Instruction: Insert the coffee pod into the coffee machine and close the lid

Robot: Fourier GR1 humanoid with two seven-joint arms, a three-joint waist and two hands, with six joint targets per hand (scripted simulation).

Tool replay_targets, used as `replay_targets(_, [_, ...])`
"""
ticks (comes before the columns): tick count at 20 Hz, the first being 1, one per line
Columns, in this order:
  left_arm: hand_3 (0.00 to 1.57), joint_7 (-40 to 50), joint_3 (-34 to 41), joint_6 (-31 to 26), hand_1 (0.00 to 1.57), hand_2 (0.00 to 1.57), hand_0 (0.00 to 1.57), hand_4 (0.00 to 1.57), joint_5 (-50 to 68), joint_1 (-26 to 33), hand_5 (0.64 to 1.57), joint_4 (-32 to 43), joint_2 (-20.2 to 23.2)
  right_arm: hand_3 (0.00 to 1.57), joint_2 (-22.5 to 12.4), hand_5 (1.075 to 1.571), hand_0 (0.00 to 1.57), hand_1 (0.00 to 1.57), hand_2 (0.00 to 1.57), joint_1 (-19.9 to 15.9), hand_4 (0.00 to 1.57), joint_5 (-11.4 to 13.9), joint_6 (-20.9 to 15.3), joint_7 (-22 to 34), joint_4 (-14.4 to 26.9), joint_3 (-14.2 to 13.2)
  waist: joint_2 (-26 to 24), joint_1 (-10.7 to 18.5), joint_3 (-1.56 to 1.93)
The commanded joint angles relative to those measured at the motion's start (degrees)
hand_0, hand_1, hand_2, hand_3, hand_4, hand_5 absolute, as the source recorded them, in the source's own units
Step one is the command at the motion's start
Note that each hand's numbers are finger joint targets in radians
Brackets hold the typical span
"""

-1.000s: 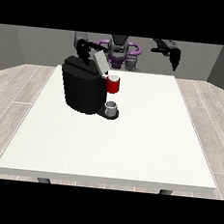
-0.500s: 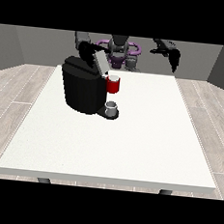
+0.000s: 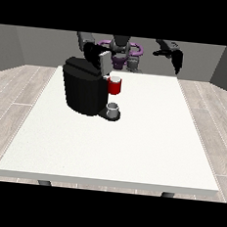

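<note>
The black hand at the view's left (image 3: pixel 97 54) sits over the far top edge of the bulky black coffee machine (image 3: pixel 83 86), just beside the machine's raised lid (image 3: pixel 104 59), a pale grey flap standing up at the top. Whether its fingers are straight or curled, and whether they touch the lid, cannot be told, since dark hand and dark machine run together there. The black hand at the view's right (image 3: pixel 176 58) hangs in the air above the far right corner of the large white tabletop (image 3: pixel 133 137), well apart from the machine; its fingers point downward and look relaxed, with nothing in them.

The coffee machine stands on the tabletop's far left part, near the far edge. At its front, facing the view's right, a red cylindrical part (image 3: pixel 115 86) sticks out below the lid. Beneath that, 1 small grey cup (image 3: pixel 113 108) rests on the machine's dark base plate. The coffee pod itself cannot be made out
</note>
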Motion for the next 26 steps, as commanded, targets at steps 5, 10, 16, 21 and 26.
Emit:
replay_targets(5, [0.0,-6.31,0.09,-1.26,0.0,0.0,0.0,0.17,0.42,1.18,1.571,3.18,0.67,0.0,-1.31,1.571,0.0,0.0,0.0,-5.46,0.06,2.27,2.12,1.57,0.51,1.48,1.71,0.48,0.04])
replay_targets(10, [0.0,-0.36,-2.27,-1.1,0.0,0.0,0.0,0.12,0.99,-0.58,1.571,-2.07,0.31,0.0,2.11,1.571,0.0,0.0,0.0,-3.79,0.12,6.51,-2.22,-1.55,3.31,3.95,-0.44,2.09,0.06])
replay_targets(16, [0.0,-5.1,-5.82,0.78,0.0,0.0,0.0,0.14,-1.01,1.74,1.571,-3.57,-3.52,0.0,2.52,1.571,0.0,0.0,0.0,-8.21,0.12,6.0,-2.91,-0.05,4.66,1.93,-0.1,3.21,0.05])
replay_targets(21, [0.0,-8.15,-5.66,0.92,0.0,0.0,0.0,0.19,-1.4,5.18,1.571,0.12,-4.04,0.0,7.23,1.571,0.0,0.0,0.0,-4.45,0.18,3.28,1.36,-0.39,-0.47,4.94,-4.58,-1.01,0.04])
replay_targets(26, [0.0,-7.94,-3.79,3.01,0.0,0.0,0.0,0.19,-1.72,7.14,1.571,3.61,-3.88,0.0,7.72,1.571,0.0,0.0,0.0,9.56,0.29,-5.35,-0.12,-5.19,-6.51,12.76,-9.3,-4.92,0.05])
